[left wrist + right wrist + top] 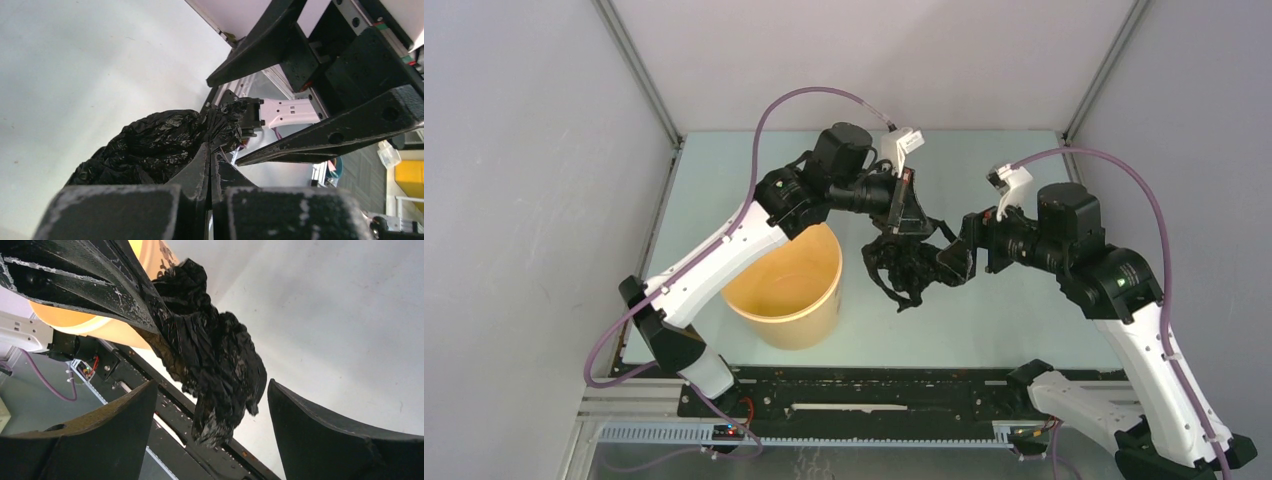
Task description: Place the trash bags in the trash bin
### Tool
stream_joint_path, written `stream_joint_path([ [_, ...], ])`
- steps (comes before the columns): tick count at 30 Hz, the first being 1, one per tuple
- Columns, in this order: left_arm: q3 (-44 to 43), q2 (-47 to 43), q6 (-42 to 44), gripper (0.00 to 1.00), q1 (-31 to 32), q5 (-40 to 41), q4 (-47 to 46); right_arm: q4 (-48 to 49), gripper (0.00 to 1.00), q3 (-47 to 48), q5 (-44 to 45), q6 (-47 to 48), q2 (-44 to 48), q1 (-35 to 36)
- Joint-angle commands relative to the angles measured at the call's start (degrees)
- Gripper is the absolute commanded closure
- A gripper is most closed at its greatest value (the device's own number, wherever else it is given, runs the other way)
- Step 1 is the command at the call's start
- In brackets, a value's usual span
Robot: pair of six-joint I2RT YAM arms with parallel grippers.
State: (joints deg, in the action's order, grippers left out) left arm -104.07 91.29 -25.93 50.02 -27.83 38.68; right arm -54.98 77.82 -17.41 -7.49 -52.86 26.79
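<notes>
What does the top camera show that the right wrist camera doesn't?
Only the top view shows both arms whole and the trash bin's open mouth, with the trash bag hanging beside it, not over it. Only the right wrist view plainly shows the right gripper's fingers spread either side of the bag's lower end. Both show the left gripper pinching the bag.

Bright, diffuse light washes the pale table [984,320]; shadows fall soft, small glints speckle the trash bag [215,355], close foregrounds blur.
</notes>
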Motion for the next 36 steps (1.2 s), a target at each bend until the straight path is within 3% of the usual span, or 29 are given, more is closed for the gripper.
stream_joint_path([
  [1, -2.12, -0.5, 0.35, 1.0, 0.51, -5.92, -0.89, 4.81, 0.12, -2.47, -4.12, 2.35, 2.4, 0.42],
  [6, -3.11, -0.06, 0.96, 1.0, 0.78, -8.21, -0.88, 6.77, 0.18, -5.6, -6.6, 0.95, 4.65, 0.63],
  [10, -4.1, 0.78, 1.02, 1.0, 0.97, -10.33, -0.88, 7.61, 0.34, -6.86, -9.79, 0.94, 5.55, 0.65],
  [13, -5.01, 1.26, 0.82, 1.0, 1.05, -11.24, -0.89, 7.38, 0.56, -6.9, -9.18, 1.4, 5.5, 0.68],
  [15, -5.87, 1.23, 0.95, 0.95, 1.07, -9.79, -0.17, 7.05, 0.89, -6.89, -6.15, 0.27, 5.34, 0.64],
  [16, -6.48, 1.06, 1.23, 0.85, 1.07, -7.75, 0.91, 6.89, 1.0, -6.89, -3.43, -1.11, 5.48, 0.65],
  [19, -7.26, -1.03, 1.45, 0.4, 0.81, 3.12, 3.83, 6.16, 1.0, -5.04, 2.76, -9.38, 5.66, -0.35],
  [23, -3.87, -6.86, -2.42, 0.11, -1.13, 10.59, 1.73, 6.68, 1.0, -1.37, -1.63, -21.4, 5.68, -3.99],
  [26, 1.95, -11.84, -7.44, 0.04, -3.74, 11.64, -2.52, 9.37, 1.0, -0.21, -4.2, -28.52, 6.12, -4.89],
  [30, 13.99, -18.72, -14.12, 0.02, -6.58, 9.29, -11.91, 12.59, 1.0, 2.54, -6.28, -34.74, 6.07, -6.52],
  [36, 25.15, -22.56, -20.24, 0.02, -6.83, 4.58, -19.64, 16.59, 1.0, 11.32, -9.0, -36.94, 3.92, -7.43],
])
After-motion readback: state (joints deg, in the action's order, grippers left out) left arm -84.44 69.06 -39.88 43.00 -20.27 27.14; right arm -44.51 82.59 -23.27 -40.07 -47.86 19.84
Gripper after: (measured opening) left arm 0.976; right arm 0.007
